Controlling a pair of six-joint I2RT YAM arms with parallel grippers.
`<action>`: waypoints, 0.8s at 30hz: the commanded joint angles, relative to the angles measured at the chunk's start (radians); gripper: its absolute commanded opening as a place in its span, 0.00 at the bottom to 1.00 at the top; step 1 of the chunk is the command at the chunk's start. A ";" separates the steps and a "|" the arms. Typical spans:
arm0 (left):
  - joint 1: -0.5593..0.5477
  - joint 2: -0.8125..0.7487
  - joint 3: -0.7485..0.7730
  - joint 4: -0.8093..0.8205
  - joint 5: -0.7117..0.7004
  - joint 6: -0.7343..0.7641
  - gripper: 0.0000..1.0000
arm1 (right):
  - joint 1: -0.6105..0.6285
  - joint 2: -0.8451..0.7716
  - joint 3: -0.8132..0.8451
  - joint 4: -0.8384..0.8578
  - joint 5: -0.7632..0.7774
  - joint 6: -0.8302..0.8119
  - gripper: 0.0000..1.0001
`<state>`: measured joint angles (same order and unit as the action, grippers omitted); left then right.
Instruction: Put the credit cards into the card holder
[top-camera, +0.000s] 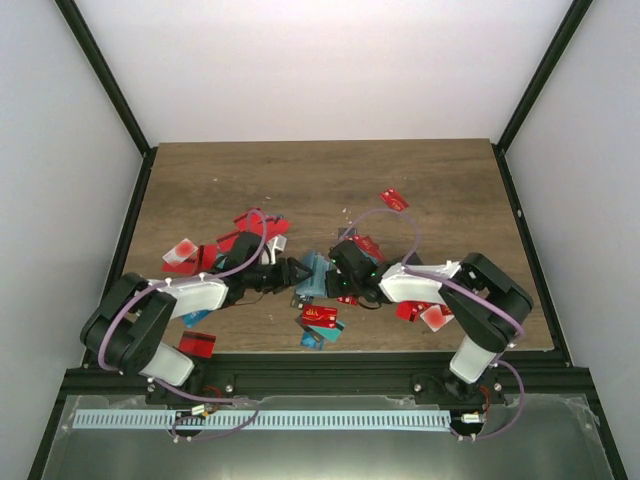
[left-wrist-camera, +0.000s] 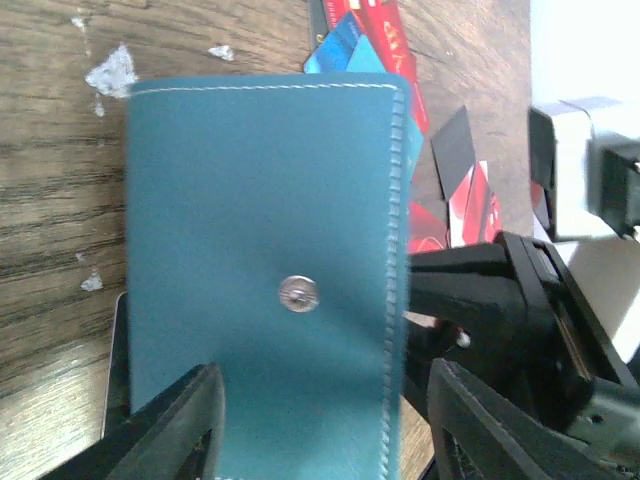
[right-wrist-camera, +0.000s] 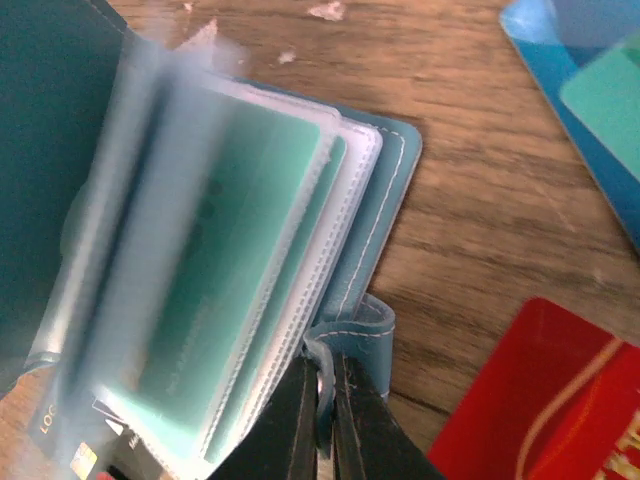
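1. Overhead, I see the teal, squarish soft card holder (top-camera: 316, 276) near mid-table, between my left gripper (top-camera: 292, 273) and right gripper (top-camera: 336, 272). Red plastic credit cards (top-camera: 320, 314) lie scattered around.
2. Left wrist: the jaws are spread wide, straddling the holder's near end.
3. Right wrist: the fingers (right-wrist-camera: 295, 425) are pinched together on the holder's strap, and its clear sleeves are fanned apart.

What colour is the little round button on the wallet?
The button is silver, on the teal wallet; clearest in the left wrist view.

robot lab enclosure: white panel walls (top-camera: 330, 60), black frame (top-camera: 101, 70), wood table (top-camera: 300, 170)
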<state>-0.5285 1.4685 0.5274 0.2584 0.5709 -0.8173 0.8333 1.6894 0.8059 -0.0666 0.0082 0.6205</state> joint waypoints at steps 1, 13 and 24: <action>-0.012 0.054 0.023 0.070 -0.020 -0.018 0.54 | -0.032 -0.045 -0.066 0.012 -0.052 0.059 0.01; -0.073 0.140 0.101 -0.052 -0.102 0.035 0.13 | -0.051 -0.115 -0.128 0.098 -0.088 0.126 0.01; -0.084 0.196 0.126 -0.106 -0.141 0.072 0.27 | -0.112 -0.087 -0.096 0.154 -0.173 0.039 0.01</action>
<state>-0.6098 1.6329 0.6411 0.2031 0.4736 -0.7792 0.7502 1.6035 0.6910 0.0593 -0.1387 0.6918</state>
